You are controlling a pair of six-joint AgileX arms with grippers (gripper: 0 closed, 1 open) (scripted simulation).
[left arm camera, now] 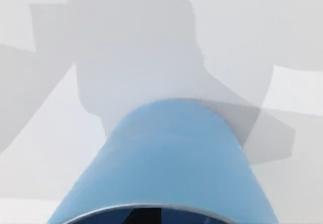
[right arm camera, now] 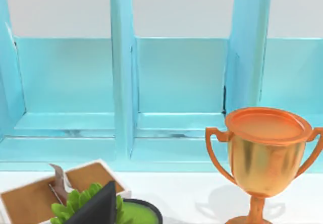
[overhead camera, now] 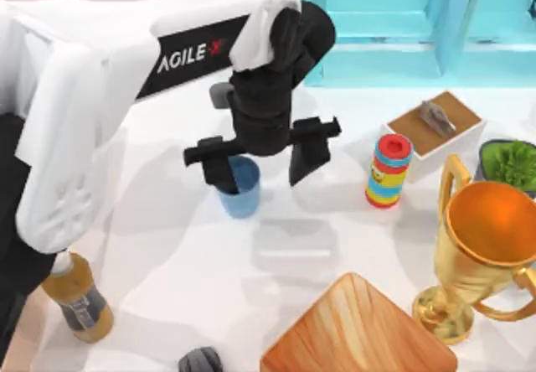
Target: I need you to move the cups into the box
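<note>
Overhead, the left tool (overhead camera: pixel 261 161) straddles the blue cup (overhead camera: pixel 240 189), fingers spread; its wrist view catches the rim.

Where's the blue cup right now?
In the top view the blue cup stands on the white table, left of centre, under the left gripper, whose one finger dips inside its rim. The striped can stands to its right.

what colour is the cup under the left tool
Plain light blue, no pattern. The cup shows best in the top view, standing on the white table.
</note>
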